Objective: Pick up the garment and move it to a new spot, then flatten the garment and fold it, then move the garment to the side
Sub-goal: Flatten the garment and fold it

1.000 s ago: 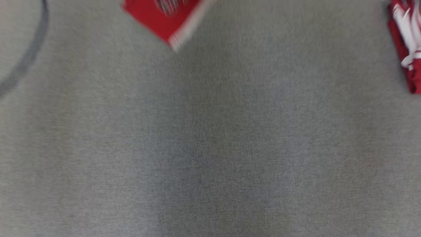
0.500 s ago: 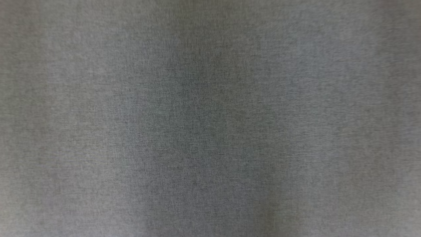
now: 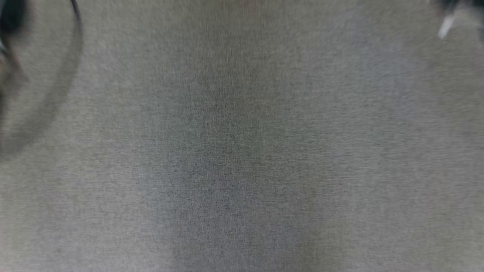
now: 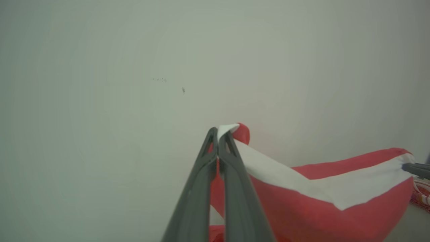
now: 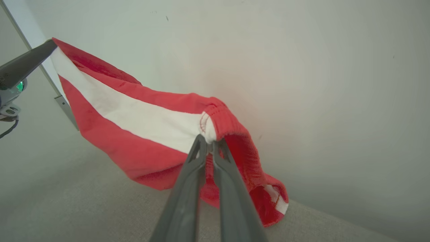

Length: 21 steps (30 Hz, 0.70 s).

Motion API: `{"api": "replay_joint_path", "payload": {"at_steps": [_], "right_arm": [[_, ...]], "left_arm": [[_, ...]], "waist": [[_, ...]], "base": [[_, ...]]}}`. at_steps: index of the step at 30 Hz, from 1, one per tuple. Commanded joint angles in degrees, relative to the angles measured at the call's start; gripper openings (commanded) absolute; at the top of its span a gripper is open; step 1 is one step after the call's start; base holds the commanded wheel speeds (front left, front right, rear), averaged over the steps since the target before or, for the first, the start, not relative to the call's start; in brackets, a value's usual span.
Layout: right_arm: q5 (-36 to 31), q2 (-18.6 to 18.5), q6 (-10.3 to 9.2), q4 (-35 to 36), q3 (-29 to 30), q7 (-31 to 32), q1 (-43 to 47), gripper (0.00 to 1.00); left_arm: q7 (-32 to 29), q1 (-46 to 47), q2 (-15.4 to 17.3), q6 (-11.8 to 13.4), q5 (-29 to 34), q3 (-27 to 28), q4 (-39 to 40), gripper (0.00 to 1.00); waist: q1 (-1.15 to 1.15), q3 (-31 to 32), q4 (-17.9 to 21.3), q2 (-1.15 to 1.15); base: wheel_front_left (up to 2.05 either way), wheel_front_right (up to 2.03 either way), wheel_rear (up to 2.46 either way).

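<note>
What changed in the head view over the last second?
Both grippers came down with the red garment, which left the view; the dark curved line at upper left went and returned. The grey surface is unchanged. Left gripper and right gripper grip the garment.

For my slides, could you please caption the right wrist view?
Right end effector pinches the red-and-white garment, left end effector holding its far corner.
</note>
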<state>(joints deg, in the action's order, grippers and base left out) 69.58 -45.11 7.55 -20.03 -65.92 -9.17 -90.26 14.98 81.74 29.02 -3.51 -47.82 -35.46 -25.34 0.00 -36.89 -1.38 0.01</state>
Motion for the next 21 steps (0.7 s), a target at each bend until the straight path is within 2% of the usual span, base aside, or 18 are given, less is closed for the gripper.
{"api": "replay_joint_path", "payload": {"at_steps": [1,4,7,11,14,16,17,21], "right_arm": [[0.50,-0.42,-0.16,0.65,-0.22,-0.67,1.14,0.00],[1.82,-2.15,-0.15,4.43,-2.42,-3.19,8.92,0.00],[3.11,-4.14,-0.16,7.61,-3.59,-4.88,17.30,0.00],[2.28,-6.10,-0.16,10.30,-4.37,-5.89,28.74,0.00],[1.09,-6.47,-0.16,11.71,-3.38,-6.01,36.15,0.00],[0.10,-6.90,-0.16,12.58,-1.65,-6.03,41.20,0.00],[-0.97,-7.38,-0.16,13.00,0.62,-6.03,46.21,0.00],[-4.37,-7.90,-0.17,13.42,4.80,-6.05,55.38,0.00]], "left_arm": [[0.21,-2.12,0.42,0.56,0.99,0.32,1.13,0.00],[0.19,-15.26,0.42,4.70,1.89,3.84,9.40,0.00],[0.21,-28.37,-0.27,7.65,1.61,7.63,16.25,0.00],[0.21,-45.95,-3.05,10.14,2.46,12.66,22.70,0.00],[0.22,-57.30,-5.47,10.36,3.65,17.39,24.61,0.00],[0.22,-63.99,-8.04,8.96,4.20,19.92,24.83,0.00],[0.22,-69.65,-9.57,7.39,5.33,21.49,23.81,0.00],[0.23,-78.35,-14.15,5.04,6.87,25.81,21.82,0.00]], "waist": [[0.00,3.39,0.33,-0.01],[0.00,7.03,0.76,-0.01],[0.00,10.45,1.09,-0.01],[0.00,14.28,1.31,-0.01],[0.00,16.41,1.65,-0.01],[0.00,17.95,1.64,-0.01],[0.00,19.52,1.71,-0.01],[0.00,22.72,1.69,-0.01]], "base": [[0.00,0.00,0.00],[0.00,0.00,0.00],[0.00,0.00,0.00],[0.00,0.00,0.00],[0.00,0.00,0.00],[0.00,0.00,0.00],[0.00,0.00,0.00],[0.00,0.00,0.00]]}}
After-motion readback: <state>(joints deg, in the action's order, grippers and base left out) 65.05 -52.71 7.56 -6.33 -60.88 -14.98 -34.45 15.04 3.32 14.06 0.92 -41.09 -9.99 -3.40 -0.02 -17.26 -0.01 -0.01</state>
